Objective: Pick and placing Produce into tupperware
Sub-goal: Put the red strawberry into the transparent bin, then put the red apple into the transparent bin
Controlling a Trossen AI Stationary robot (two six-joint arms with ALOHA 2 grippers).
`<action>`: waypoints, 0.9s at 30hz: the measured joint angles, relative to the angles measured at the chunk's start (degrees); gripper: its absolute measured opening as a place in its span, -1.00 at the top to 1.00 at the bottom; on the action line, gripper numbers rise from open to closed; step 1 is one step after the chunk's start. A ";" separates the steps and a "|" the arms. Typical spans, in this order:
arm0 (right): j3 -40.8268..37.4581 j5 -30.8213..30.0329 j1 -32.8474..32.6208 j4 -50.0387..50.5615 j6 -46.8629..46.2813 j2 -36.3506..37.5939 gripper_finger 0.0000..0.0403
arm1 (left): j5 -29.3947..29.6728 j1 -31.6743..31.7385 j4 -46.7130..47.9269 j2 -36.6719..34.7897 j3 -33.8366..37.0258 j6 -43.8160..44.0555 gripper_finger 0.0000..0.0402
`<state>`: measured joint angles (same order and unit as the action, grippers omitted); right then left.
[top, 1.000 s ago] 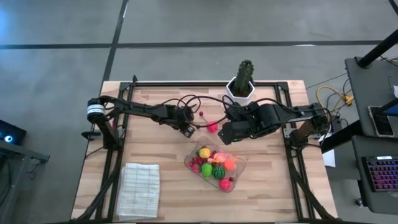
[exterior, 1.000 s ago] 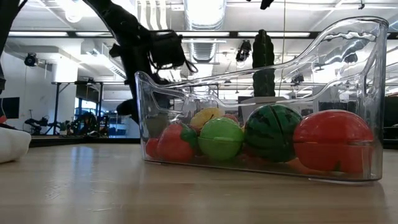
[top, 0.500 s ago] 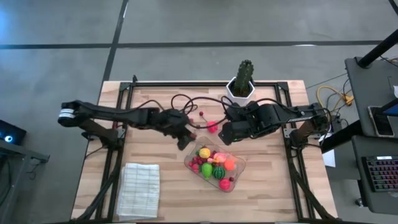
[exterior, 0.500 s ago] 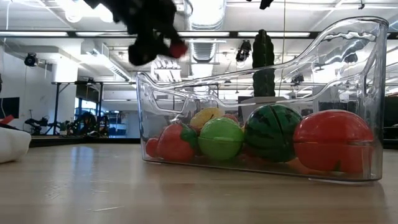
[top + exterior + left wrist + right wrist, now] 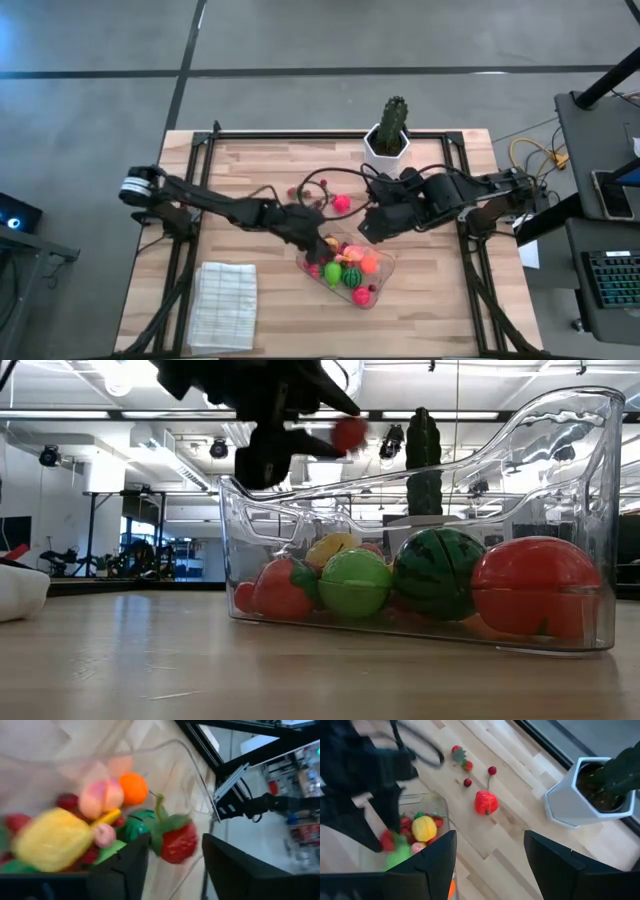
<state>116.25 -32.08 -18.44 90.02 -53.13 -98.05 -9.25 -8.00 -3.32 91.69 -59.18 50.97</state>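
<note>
The clear tupperware [image 5: 388,263] [image 5: 560,450] holds several toy fruits, among them a melon [image 5: 437,572] and a green ball [image 5: 354,582]. My left gripper [image 5: 314,236] [image 5: 175,870] hangs over its left end. A red strawberry [image 5: 179,841] [image 5: 348,432] sits in the air between its fingertips, with a sliver of gap beside one finger. My right gripper [image 5: 372,228] [image 5: 490,870] hovers open and empty at the container's far right. More produce lies on the table beyond: a red piece [image 5: 342,203] [image 5: 486,802] and small cherries [image 5: 492,770]. My left gripper has the strawberry between its fingertips [image 5: 140,855], above the fruits in the container. The fingers come slanting down from the table's left. Whether they touch the strawberry I cannot tell, since the picture is blurred there.
A cactus in a white pot [image 5: 390,135] [image 5: 580,795] stands at the far edge. A folded white cloth [image 5: 222,305] lies at the near left. Black frame rails [image 5: 185,250] run along both sides of the table.
My left gripper has risen and swung toward the near right, carrying the red strawberry from the table beyond the tupperware to above its left end. It has tipped up nearer to level.
</note>
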 joint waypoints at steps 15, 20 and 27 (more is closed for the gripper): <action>-1.37 0.37 -2.53 0.02 -3.16 0.52 -0.11 | 3.43 -0.58 3.75 -5.39 0.47 -2.64 -0.37; -3.16 1.72 -1.08 -0.07 -7.30 0.54 -0.11 | 7.68 -0.58 20.54 -11.25 0.52 -3.25 -0.37; -14.78 6.33 2.56 -4.49 -11.16 1.02 -0.11 | 21.78 -1.50 36.02 -21.10 1.88 -4.31 -0.37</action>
<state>101.46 -25.75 -15.88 85.53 -64.29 -97.03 12.54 -9.50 32.70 70.59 -57.29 46.66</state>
